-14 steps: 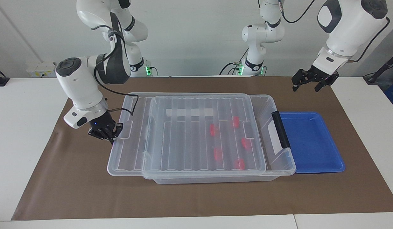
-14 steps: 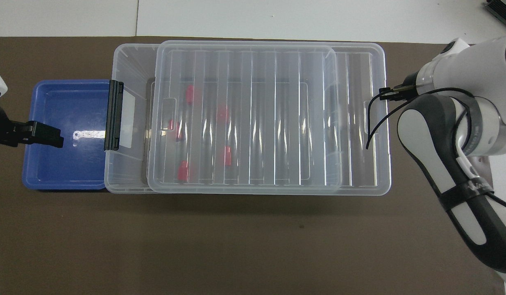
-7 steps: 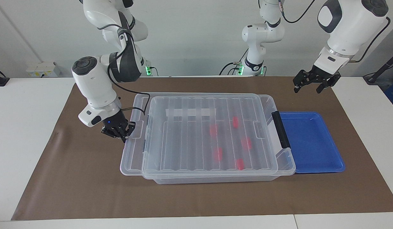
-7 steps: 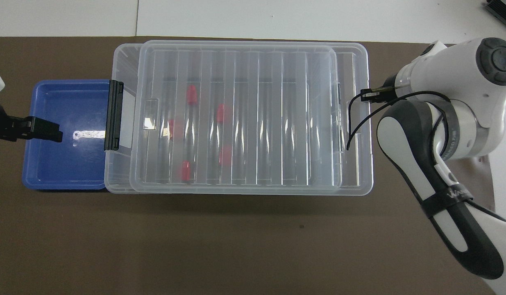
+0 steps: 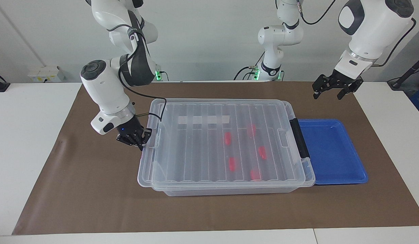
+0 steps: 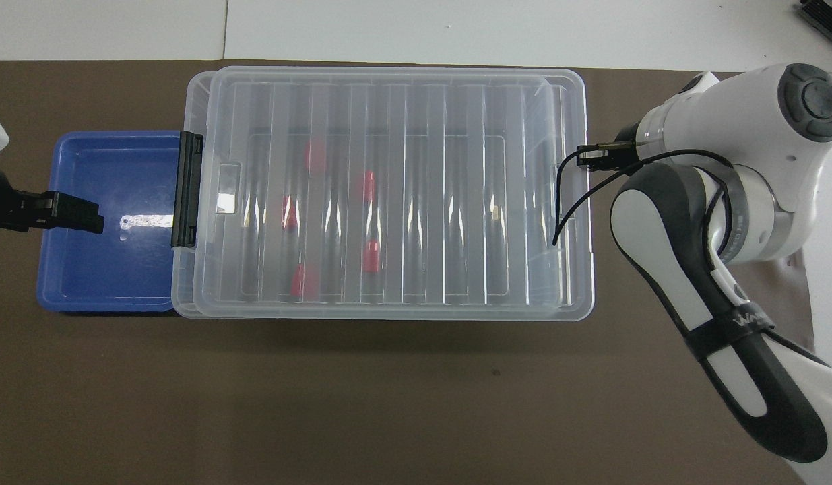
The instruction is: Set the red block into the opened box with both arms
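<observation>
The desk (image 5: 29, 135) is white, with a brown mat (image 5: 94, 189) over its middle. On the mat stands the box (image 5: 229, 190), and its lid (image 5: 195, 149) covers nearly the whole of it — only a narrow strip of the lid sticks out at the right arm's end. Just beside the box, at the left arm's end, lies a blue tray (image 5: 335, 152), touching the black handle (image 5: 300, 139) of the box.

The right arm (image 5: 107, 88) reaches down to the lid's edge at its own end. The right gripper (image 5: 138, 144) has its fingertips together and it is at this edge; whether it clamps the lid or only presses on it I cannot tell. The left gripper (image 5: 329, 92) hangs in the air with fingers apart, holding nothing; in the overhead view it is over the tray's outer end.

Five red blocks (image 5: 227, 138) lie inside the box, under the lid — all in the half toward the left arm.
</observation>
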